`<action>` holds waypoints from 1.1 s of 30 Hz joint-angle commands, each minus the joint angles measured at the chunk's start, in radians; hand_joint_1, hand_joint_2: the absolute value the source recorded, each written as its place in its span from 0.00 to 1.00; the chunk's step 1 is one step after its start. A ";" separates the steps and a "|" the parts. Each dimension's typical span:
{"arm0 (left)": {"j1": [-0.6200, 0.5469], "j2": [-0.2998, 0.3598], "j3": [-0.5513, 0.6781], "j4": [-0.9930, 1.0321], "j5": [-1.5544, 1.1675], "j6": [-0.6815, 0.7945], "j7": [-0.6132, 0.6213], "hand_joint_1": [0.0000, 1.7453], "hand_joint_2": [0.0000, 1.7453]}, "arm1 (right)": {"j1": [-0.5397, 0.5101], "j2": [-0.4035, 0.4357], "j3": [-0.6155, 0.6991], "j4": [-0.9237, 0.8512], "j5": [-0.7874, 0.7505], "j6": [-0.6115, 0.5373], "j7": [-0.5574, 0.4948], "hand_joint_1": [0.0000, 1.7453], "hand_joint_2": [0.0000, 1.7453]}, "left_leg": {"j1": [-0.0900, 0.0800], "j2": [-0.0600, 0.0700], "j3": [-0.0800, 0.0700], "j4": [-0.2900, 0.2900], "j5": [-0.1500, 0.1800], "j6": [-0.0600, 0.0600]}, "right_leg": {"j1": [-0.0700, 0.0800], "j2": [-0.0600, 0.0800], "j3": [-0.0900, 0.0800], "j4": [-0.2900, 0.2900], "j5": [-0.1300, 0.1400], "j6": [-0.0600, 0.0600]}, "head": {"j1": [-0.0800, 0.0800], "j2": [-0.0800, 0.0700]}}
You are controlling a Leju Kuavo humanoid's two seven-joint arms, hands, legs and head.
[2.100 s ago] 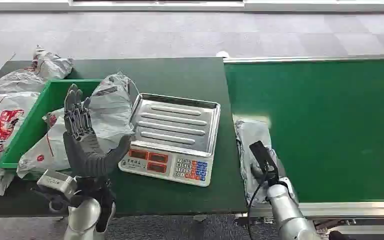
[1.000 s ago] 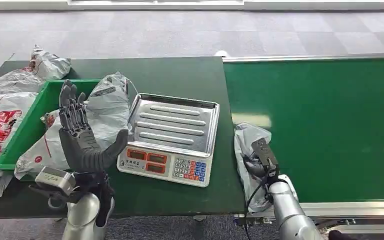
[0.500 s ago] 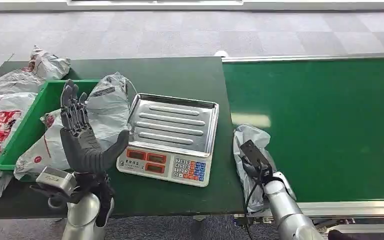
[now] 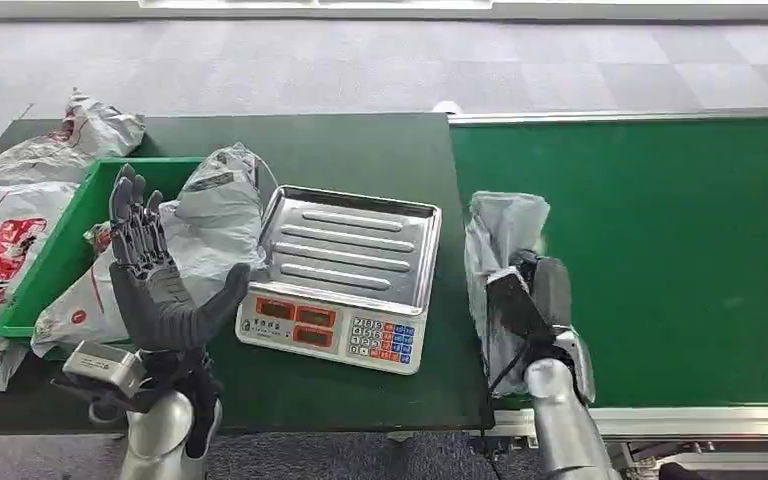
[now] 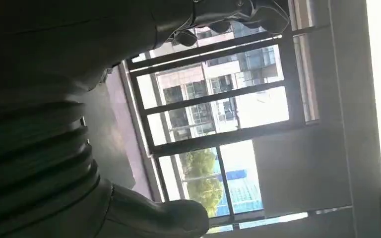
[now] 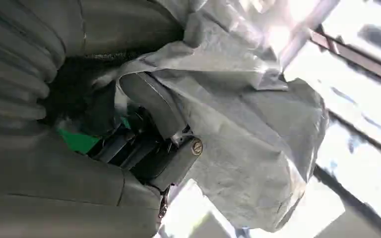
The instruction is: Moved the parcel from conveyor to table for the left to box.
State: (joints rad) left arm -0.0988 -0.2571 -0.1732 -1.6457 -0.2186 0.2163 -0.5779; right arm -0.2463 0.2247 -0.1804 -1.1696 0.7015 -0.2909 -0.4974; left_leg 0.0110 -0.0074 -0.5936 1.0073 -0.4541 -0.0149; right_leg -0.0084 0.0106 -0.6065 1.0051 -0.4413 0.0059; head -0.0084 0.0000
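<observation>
At the near edge of the conveyor (image 4: 660, 250), beside the table (image 4: 360, 150), the grey parcel (image 4: 500, 240) stands lifted in the right hand (image 4: 530, 295), fingers closed into its film. It looks light, limp and slippery; a bunched fold should grip best. Over the table, the left hand (image 4: 155, 280) is raised upright, fingers spread, holding nothing.

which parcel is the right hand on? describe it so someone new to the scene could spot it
Start at the green conveyor belt on the right and go to its left edge, beside the scale. The grey parcel there is gripped by the right hand and raised, its top end crumpled upward. Every other bag lies left of the scale, in or around the green bin.
</observation>
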 commanded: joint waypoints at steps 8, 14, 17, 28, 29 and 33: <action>-0.007 0.017 -0.020 0.064 0.002 0.019 0.002 0.00 1.00 | 0.139 0.028 0.141 -0.536 0.024 -0.236 0.059 1.00 1.00 | -0.002 0.000 0.003 -0.002 -0.001 0.002 | -0.002 -0.002 0.003 -0.002 -0.001 0.001 | 0.000 0.000; -0.007 0.017 -0.020 0.064 0.002 0.019 0.002 0.00 1.00 | 0.139 0.028 0.141 -0.536 0.024 -0.236 0.059 1.00 1.00 | -0.002 0.000 0.003 -0.002 -0.001 0.002 | -0.002 -0.002 0.004 -0.003 -0.001 0.001 | 0.000 0.000; -0.046 0.020 -0.077 0.128 0.040 0.023 -0.029 0.00 1.00 | -0.122 0.025 0.320 -0.178 -0.015 -0.169 0.006 1.00 1.00 | -0.002 0.002 0.003 -0.001 -0.001 0.001 | -0.002 0.000 0.003 -0.002 0.000 0.001 | 0.000 0.000; -0.066 0.037 -0.104 0.171 0.080 0.060 -0.043 0.00 1.00 | -0.433 0.091 0.347 0.322 -0.035 -0.199 0.055 1.00 1.00 | -0.001 0.003 0.005 -0.005 0.007 0.001 | -0.001 0.001 0.004 -0.005 0.005 0.000 | 0.000 0.000; -0.063 0.037 -0.103 0.170 0.082 0.060 -0.044 0.00 1.00 | -0.431 0.092 0.348 0.323 -0.034 -0.201 0.054 1.00 1.00 | -0.002 0.002 0.003 -0.002 0.005 0.001 | -0.001 0.000 0.003 -0.002 0.004 0.001 | 0.000 0.000; -0.063 0.037 -0.103 0.170 0.082 0.060 -0.044 0.00 1.00 | -0.429 0.091 0.348 0.324 -0.034 -0.201 0.054 1.00 1.00 | -0.002 0.001 0.002 -0.001 0.005 0.001 | -0.002 -0.001 0.002 -0.001 0.004 0.000 | 0.000 0.000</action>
State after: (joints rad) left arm -0.1430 -0.2640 -0.2495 -1.5362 -0.1408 0.2693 -0.6226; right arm -0.5880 0.3193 0.1465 -1.0372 0.6699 -0.4852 -0.4456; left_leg 0.0095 -0.0085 -0.5940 1.0073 -0.4486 -0.0140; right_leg -0.0099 0.0094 -0.6060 1.0054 -0.4374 0.0066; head -0.0084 0.0000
